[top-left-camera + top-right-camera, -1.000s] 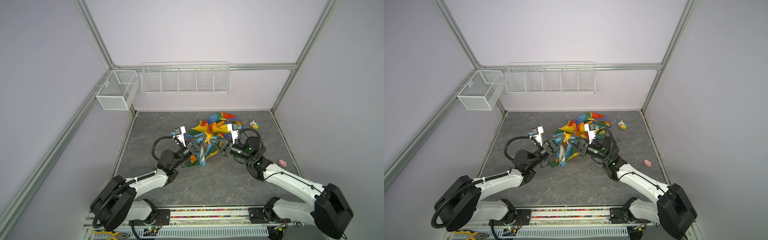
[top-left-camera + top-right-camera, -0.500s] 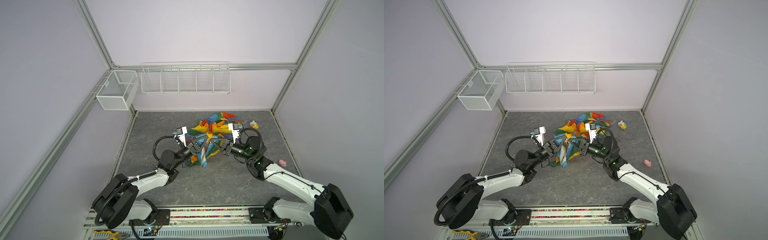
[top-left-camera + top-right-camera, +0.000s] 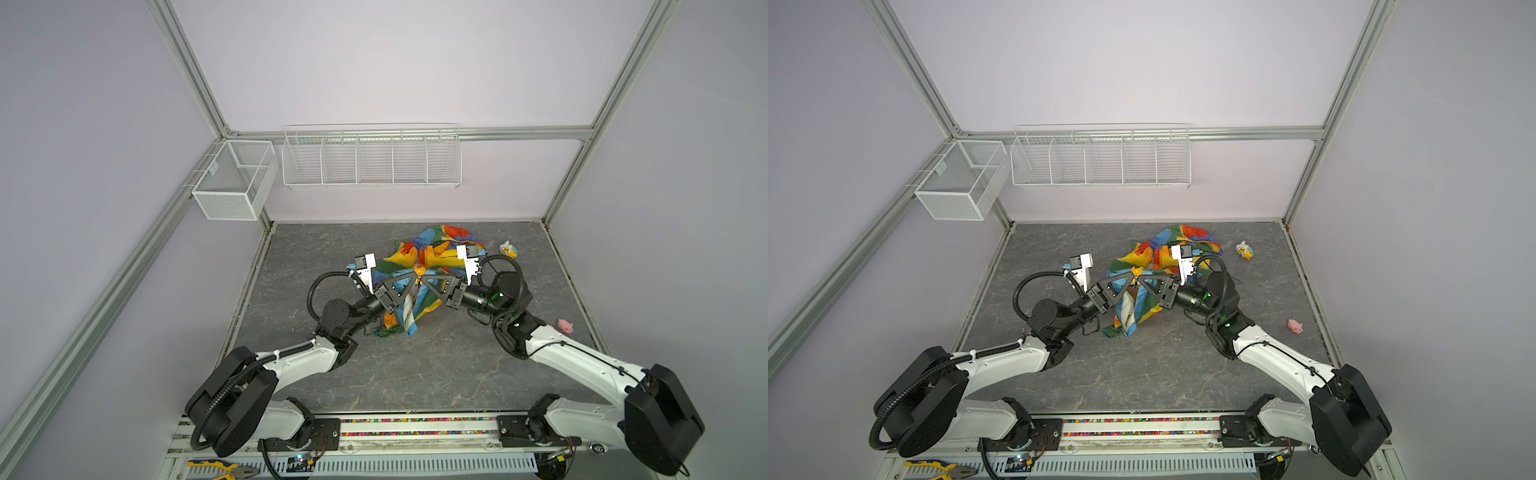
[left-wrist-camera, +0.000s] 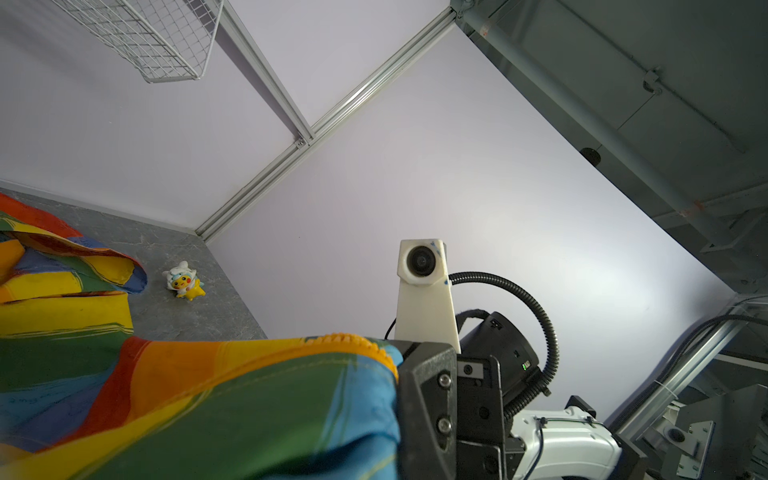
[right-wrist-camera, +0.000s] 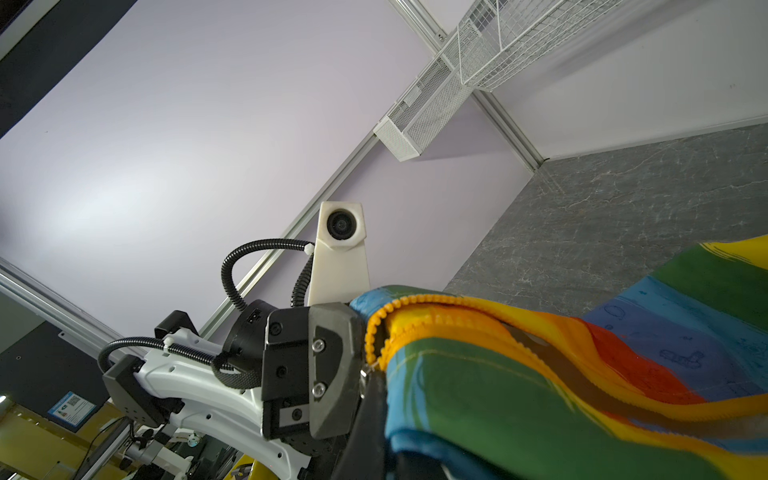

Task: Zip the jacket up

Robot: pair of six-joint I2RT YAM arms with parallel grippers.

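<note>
Left gripper [image 3: 412, 279] opposite right gripper [image 3: 428, 279], aloft

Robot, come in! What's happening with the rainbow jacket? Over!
Both shut on the jacket: left hand, right hand, tips close together at its orange zipper edge. Jacket bunched, partly lifted. Clear of it: yellow toy, pink toy.

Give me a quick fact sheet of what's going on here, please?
jacket: striped, crumpled, partly lifted off the table
left gripper: shut on the jacket's edge
right gripper: shut on the jacket, tips meeting the left's
zipper: orange teeth showing; joined or not, cannot tell
loose items: white-yellow toy and pink toy on the table
</note>
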